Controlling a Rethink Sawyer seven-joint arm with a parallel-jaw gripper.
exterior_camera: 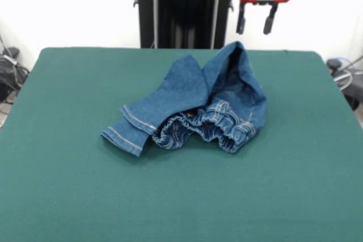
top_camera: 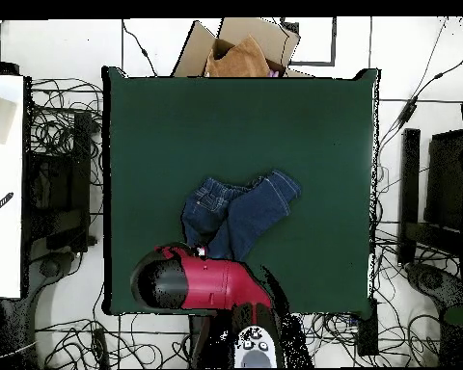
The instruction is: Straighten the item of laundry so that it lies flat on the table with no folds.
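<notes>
In the front view the table (exterior_camera: 62, 196) is seen covered in dark green cloth; the jeans (exterior_camera: 190, 106) are found bunched a little beyond its middle, with the gathered waistband (exterior_camera: 198, 128) turned toward the near edge and two hemmed leg ends (exterior_camera: 129, 130) stacked at about 8 o'clock from the heap's centre; a fold of denim is raised toward 1 o'clock. Beyond and above the heap, at roughly 1 o'clock, the gripper (exterior_camera: 256, 24) is hung clear of the cloth, its two dark fingers parted with a plain gap between them and nothing held; the jeans are not touched by it. In the overhead view the fingers are hidden beneath the red arm (top_camera: 192, 281); a cardboard box (top_camera: 240, 46) is shown past the table's far edge at 12 o'clock.
</notes>
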